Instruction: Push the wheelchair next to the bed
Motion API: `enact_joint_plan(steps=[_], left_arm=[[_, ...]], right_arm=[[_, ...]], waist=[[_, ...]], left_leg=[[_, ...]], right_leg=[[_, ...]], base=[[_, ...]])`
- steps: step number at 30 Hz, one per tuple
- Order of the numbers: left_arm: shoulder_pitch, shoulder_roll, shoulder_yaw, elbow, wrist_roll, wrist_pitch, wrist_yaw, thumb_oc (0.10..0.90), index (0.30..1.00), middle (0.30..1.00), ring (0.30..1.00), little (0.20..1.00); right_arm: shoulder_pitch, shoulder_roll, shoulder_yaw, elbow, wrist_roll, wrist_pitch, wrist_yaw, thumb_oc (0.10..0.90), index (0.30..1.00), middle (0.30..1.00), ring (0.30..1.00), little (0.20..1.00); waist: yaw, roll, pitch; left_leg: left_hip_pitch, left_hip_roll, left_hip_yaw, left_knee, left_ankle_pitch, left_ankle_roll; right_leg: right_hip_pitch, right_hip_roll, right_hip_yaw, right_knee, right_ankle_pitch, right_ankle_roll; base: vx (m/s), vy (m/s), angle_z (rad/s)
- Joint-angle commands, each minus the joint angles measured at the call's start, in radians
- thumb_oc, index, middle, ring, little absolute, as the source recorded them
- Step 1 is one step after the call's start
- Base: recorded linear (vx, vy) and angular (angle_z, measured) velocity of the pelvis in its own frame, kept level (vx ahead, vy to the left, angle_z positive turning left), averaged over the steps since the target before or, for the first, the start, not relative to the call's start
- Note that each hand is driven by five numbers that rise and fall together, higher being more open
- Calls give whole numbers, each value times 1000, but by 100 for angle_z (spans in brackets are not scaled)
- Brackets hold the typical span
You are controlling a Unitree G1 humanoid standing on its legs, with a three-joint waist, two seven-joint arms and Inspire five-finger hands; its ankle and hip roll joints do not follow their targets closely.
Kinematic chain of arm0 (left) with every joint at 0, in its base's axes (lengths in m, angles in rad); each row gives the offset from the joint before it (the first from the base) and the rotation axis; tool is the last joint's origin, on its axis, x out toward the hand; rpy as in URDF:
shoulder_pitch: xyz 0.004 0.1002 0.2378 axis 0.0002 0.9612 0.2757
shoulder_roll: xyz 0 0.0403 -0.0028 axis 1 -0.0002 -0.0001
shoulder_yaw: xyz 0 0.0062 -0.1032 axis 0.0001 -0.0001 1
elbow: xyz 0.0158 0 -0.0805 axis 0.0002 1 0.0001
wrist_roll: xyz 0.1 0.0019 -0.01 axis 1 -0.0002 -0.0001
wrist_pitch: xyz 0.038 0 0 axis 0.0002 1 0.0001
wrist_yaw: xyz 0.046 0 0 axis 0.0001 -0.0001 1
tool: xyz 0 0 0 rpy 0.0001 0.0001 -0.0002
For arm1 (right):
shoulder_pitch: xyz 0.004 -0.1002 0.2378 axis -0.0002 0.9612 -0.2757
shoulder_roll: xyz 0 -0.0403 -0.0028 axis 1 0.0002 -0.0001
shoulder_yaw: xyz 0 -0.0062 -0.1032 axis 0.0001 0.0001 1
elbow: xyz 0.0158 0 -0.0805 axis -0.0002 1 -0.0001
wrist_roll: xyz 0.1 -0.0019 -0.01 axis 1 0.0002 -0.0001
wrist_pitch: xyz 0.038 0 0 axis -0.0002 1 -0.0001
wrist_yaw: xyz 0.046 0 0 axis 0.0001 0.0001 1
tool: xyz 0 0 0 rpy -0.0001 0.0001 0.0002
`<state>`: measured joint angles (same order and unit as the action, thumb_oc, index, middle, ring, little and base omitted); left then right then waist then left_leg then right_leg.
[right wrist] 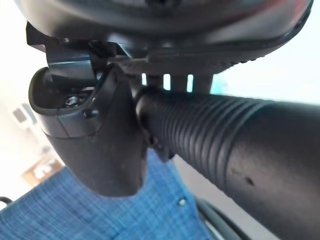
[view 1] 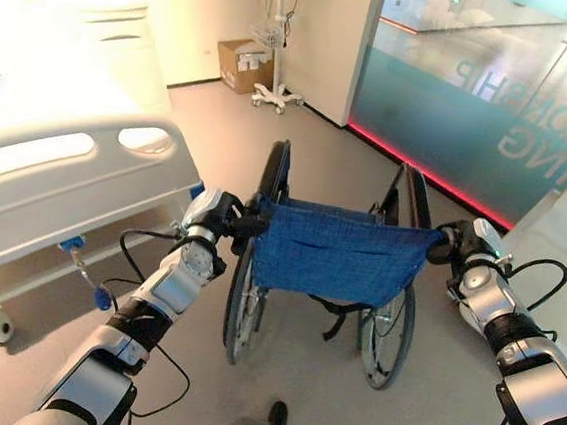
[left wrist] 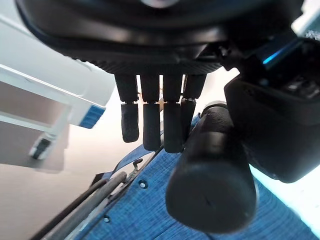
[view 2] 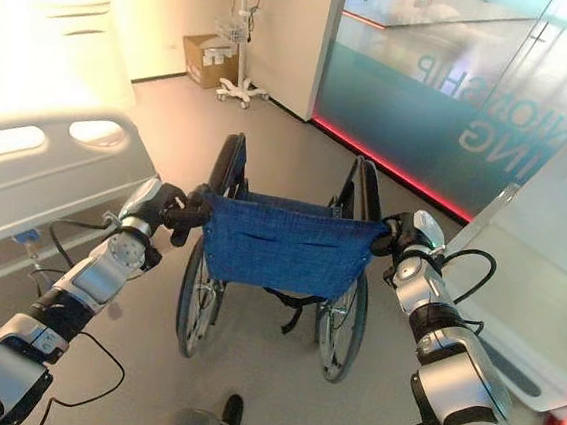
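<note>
Left hand (view 1: 213,218) curls round the wheelchair's left push handle (left wrist: 212,172); right hand (view 1: 461,242) clamps the right push handle (right wrist: 235,145). The blue-backed wheelchair (view 1: 332,252) faces away from the robot, beside the hospital bed (view 1: 57,166) on its left. Ahead stand a wheeled equipment stand (view 1: 280,41), cardboard box (view 1: 243,63) and glass wall (view 1: 476,90).

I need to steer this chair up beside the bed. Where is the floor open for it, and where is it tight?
Open floor lies ahead of the wheelchair, between the bed and the red-lit glass wall. It narrows at the far end, where a cardboard box and a wheeled stand sit. The left hand passes close to the bed rail; a white surface crowds the right hand.
</note>
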<state>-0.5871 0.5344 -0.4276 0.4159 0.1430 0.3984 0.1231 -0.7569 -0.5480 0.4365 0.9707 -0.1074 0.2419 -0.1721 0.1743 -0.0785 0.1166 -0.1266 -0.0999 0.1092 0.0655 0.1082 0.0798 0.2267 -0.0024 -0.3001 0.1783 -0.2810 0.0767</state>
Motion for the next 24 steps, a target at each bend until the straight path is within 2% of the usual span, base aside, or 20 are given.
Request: enact_joint_plan(steps=[1, 2, 4, 5, 7, 8, 9, 11, 14, 16, 19, 20, 21, 22, 24], left_arm=[[131, -27, -141, 61, -28, -35, -131, 400, 300, 300, 300, 300], [129, -28, -143, 64, -29, -35, -132, 400, 300, 300, 300, 300], [105, -34, -162, 86, -34, -40, -134, 400, 300, 300, 300, 300], [95, -40, -167, 89, -31, -36, -134, 400, 300, 300, 300, 300], [49, -31, -187, 109, -50, -37, -134, 400, 300, 300, 300, 300], [45, -29, -188, 111, -53, -37, -134, 400, 300, 300, 300, 300], [28, -26, -189, 115, -59, -35, -133, 400, 300, 300, 300, 300], [20, -22, -179, 113, -58, -43, -133, 400, 300, 300, 300, 300], [36, -19, -166, 103, -49, -46, -132, 400, 300, 300, 300, 300], [67, -26, -151, 100, -30, -43, -122, 400, 300, 300, 300, 300], [95, -38, -147, 102, -60, -34, -131, 400, 300, 300, 300, 300], [108, -54, -145, 119, -45, -35, -130, 400, 300, 300, 300, 300], [105, -58, -148, 126, -47, -37, -128, 400, 300, 300, 300, 300], [92, -69, -156, 142, -59, -39, -122, 400, 300, 300, 300, 300], [67, -90, -161, 167, -71, -52, -118, 400, 300, 300, 300, 300]], right_arm=[[5, 25, 127, -74, -44, -128, 169, 400, 300, 300, 300, 300], [7, 24, 126, -76, -43, -128, 169, 400, 300, 300, 300, 300], [5, 19, 124, -83, -33, -129, 162, 400, 300, 300, 300, 300], [1, 20, 122, -81, -32, -130, 160, 400, 300, 300, 300, 300], [-19, 24, 130, -69, -16, -135, 137, 400, 300, 300, 300, 300], [-20, 25, 129, -69, -16, -137, 135, 400, 300, 300, 300, 300], [-33, 23, 128, -73, -14, -135, 134, 400, 300, 300, 300, 300], [-58, 10, 129, -97, -11, -113, 141, 400, 300, 300, 300, 300], [-71, 1, 134, -135, 1, -80, 145, 400, 300, 300, 300, 300], [-78, -13, 139, -153, 18, -68, 171, 400, 300, 300, 300, 300], [-73, -23, 147, -181, 18, -47, 200, 400, 300, 300, 300, 300], [-54, -32, 145, -204, 14, -43, 213, 400, 300, 300, 300, 300], [-48, -34, 142, -208, 6, -43, 218, 400, 300, 300, 300, 300], [-41, -44, 143, -213, 0, -49, 225, 400, 300, 300, 300, 300], [-29, -54, 145, -210, -7, -49, 212, 400, 300, 300, 300, 300]], waist=[[38, 19, 37], [33, 20, 36], [0, 48, 49], [-9, 52, 58], [-41, 47, 97], [-43, 45, 102], [-50, 41, 112], [-54, 48, 126], [-51, 36, 124], [-48, 18, 106], [-66, 17, 88], [-88, 21, 77], [-94, 23, 77], [-108, 25, 78], [-126, 25, 84]], left_leg=[[5, -20, -65, -9, -33, 8], [13, -18, -73, -10, -35, 7], [68, 22, -116, -5, -56, -8], [87, 27, -129, -4, -66, -11], [133, 49, -172, -2, -122, -18], [138, 50, -175, -1, -130, -20], [151, 65, -190, 1, -152, -28], [164, 103, -209, 9, -181, -46], [157, 136, -221, 27, -196, -70], [148, 186, -215, 37, -183, -105], [167, 236, -198, 26, -148, -127], [178, 274, -171, 20, -89, -151], [168, 288, -156, 31, -54, -157], [141, 312, -127, 60, 6, -167], [105, 326, -83, 105, 44, -171]], right_leg=[[-95, -24, 123, 227, 384, 78], [-110, -34, 122, 230, 387, 78], [-223, -92, 113, 167, 374, 56], [-242, -108, 110, 151, 380, 51], [-341, -188, 149, 19, 476, 64], [-344, -197, 152, -2, 488, 68], [-373, -234, 162, -118, 505, 77], [-372, -255, 177, -218, 513, 91], [-354, -266, 184, -218, 515, 100], [-317, -248, 145, -197, 468, 109], [-313, -220, 134, -122, 419, 92], [-300, -200, 107, -111, 401, 72], [-292, -194, 97, -114, 396, 63], [-270, -180, 77, -123, 383, 43], [-244, -162, 55, -133, 359, 15]], base=[[203, -22, 26], [275, -102, 34], [273, -237, 19], [227, -325, 10], [203, -379, 13], [223, -424, 21], [205, -385, 37], [199, -406, 49], [154, -456, 41], [241, -588, 61], [248, -348, 77], [202, -259, 51], [219, -352, 61], [118, -248, 55], [164, -362, 69]])
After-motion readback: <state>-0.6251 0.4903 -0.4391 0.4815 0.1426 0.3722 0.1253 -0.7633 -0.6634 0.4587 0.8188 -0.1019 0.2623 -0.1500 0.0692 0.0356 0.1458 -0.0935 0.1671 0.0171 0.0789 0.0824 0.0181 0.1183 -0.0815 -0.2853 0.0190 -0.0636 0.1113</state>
